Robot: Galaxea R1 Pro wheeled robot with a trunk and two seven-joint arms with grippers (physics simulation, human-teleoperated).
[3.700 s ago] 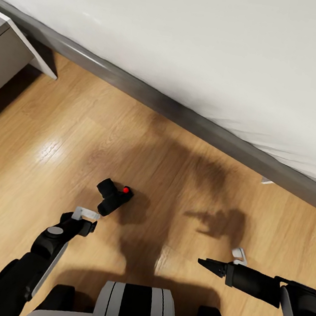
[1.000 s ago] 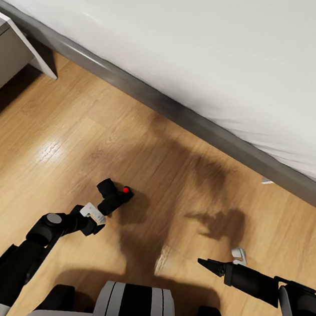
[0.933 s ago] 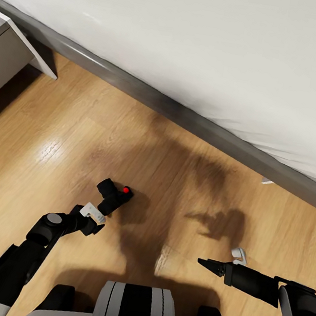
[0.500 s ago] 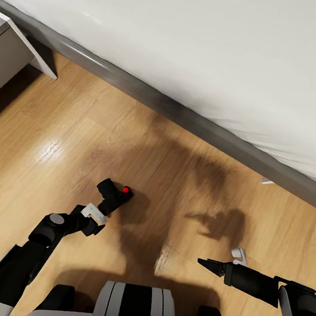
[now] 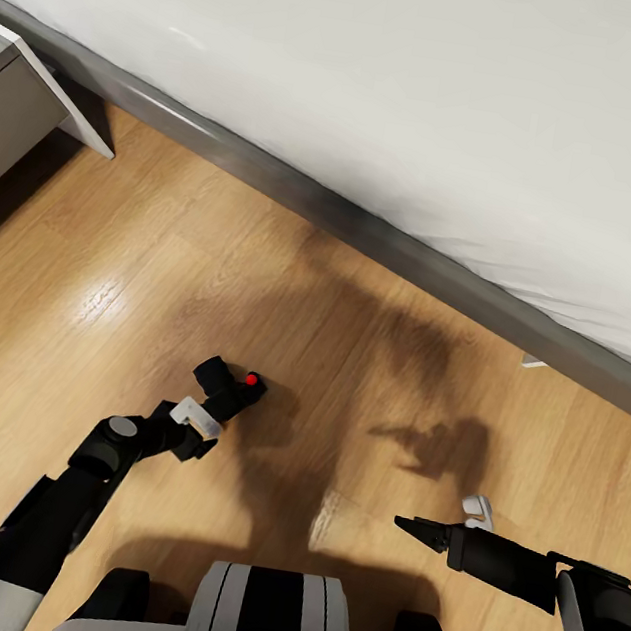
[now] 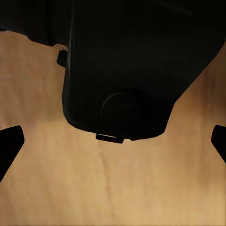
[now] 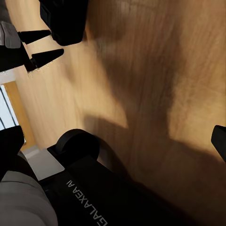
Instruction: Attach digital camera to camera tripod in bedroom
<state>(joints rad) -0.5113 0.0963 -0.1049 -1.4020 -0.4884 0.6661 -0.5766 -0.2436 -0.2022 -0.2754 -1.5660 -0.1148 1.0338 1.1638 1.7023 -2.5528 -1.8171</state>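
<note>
Lying on glossy wood floor (image 5: 112, 255), the boxy matte-black digital camera (image 5: 226, 393) faces the spread left claw (image 5: 200, 422)

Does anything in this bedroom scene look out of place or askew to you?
Yes: the digital camera lies on the wood floor beside the bed, an odd spot for it. The left gripper sits right at it, open.

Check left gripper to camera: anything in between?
Nothing visible. The camera lies on bare wood floor right ahead of the left gripper. In the left wrist view its open fingertips flank a gap with the camera straight ahead, only floor between.
</note>
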